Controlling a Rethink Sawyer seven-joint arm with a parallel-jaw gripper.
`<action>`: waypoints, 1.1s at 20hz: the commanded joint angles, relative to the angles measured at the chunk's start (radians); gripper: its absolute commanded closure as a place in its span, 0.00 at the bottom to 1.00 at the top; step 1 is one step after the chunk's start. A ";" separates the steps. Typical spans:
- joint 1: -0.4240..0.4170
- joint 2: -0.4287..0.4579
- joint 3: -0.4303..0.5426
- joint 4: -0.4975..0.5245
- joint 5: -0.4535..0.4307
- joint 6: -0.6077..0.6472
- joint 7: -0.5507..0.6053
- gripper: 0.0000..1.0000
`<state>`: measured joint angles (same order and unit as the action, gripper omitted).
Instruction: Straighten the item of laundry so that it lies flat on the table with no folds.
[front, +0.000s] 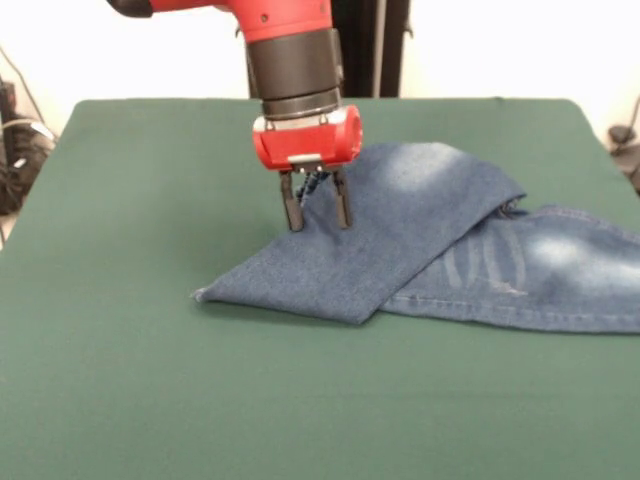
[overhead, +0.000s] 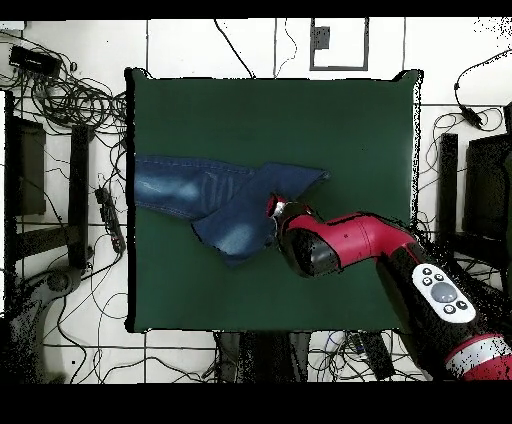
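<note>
Jeans (front: 420, 240), blue denim, faded patches: lying on green table (front: 130, 300), one leg folded across the other, the other end overhanging the table edge. Gripper (front: 316, 215): directly above folded leg, fingers parted, tips at the cloth, nothing grasped.

Even, soft room light fills the space, seemingly from overhead; nothing glares. The table (front: 120, 200) reads a flat, matte green without hot spots. A thin dark shadow hugs the near folded edge of the jeans (front: 420, 240), and only a faint one sits under the gripper (front: 317, 215). The front view looks slightly soft all over, the pale wall behind nearly washed out.
</note>
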<state>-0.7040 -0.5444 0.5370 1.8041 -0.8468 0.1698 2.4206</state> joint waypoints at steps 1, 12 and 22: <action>0.014 0.041 -0.006 -0.041 -0.003 0.020 -0.030 0.00; -0.034 0.003 0.024 -0.091 0.008 0.153 -0.152 0.00; -0.104 0.103 0.125 -0.053 0.013 0.106 -0.165 0.00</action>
<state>-0.8114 -0.5162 0.5387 1.7753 -0.8487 0.1776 2.4206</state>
